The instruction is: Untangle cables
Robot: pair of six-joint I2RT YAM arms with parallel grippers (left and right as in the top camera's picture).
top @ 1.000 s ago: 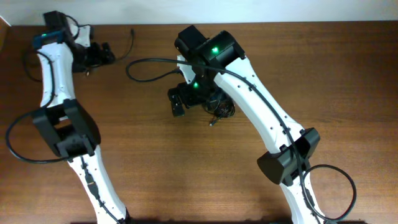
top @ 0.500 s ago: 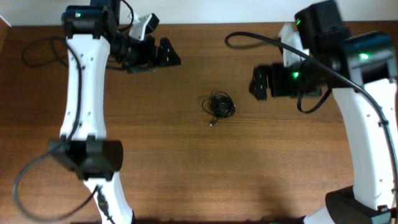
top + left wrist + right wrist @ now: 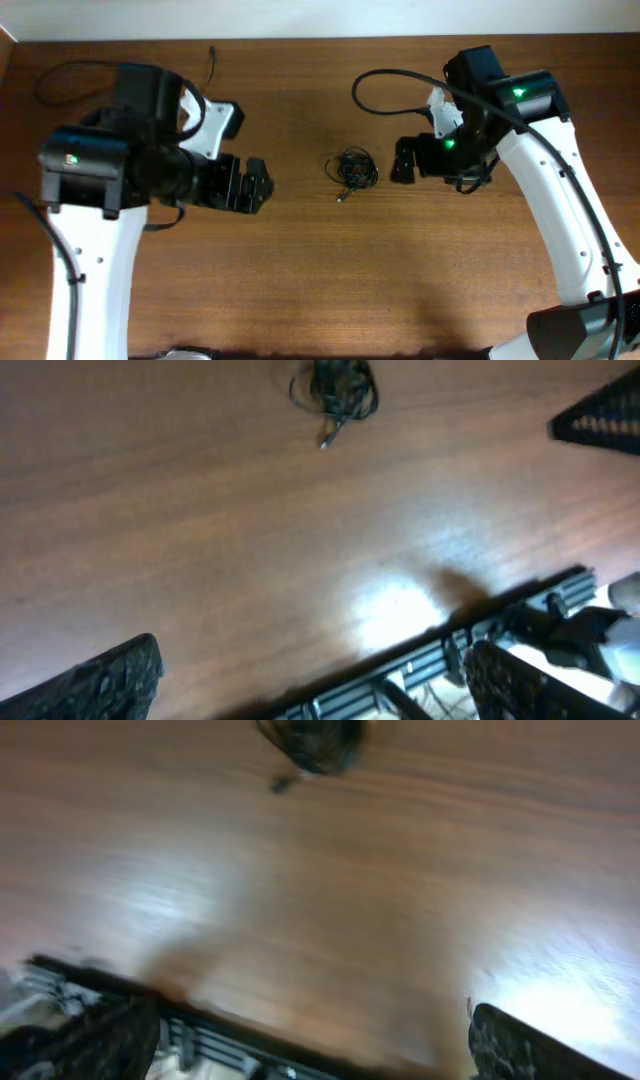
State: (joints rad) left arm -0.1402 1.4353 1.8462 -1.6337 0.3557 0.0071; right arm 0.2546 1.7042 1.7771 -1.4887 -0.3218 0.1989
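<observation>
The cables (image 3: 351, 170) lie as one small knotted black bundle in the middle of the wooden table, one plug tip pointing down-left. The bundle also shows at the top of the left wrist view (image 3: 335, 387) and, blurred, at the top of the right wrist view (image 3: 312, 742). My left gripper (image 3: 257, 186) is open and empty, left of the bundle and well apart from it. My right gripper (image 3: 402, 161) is open and empty, a short way right of the bundle, not touching it.
A thin black cord (image 3: 212, 60) lies near the table's back edge at the left. Thick black arm cables loop by the left arm and above the right arm (image 3: 385, 78). The table's front edge (image 3: 480, 615) shows in both wrist views.
The left arm has swung down from the back of the table to the bundle's left. The right gripper has shifted to the right. The bundle has not moved.
</observation>
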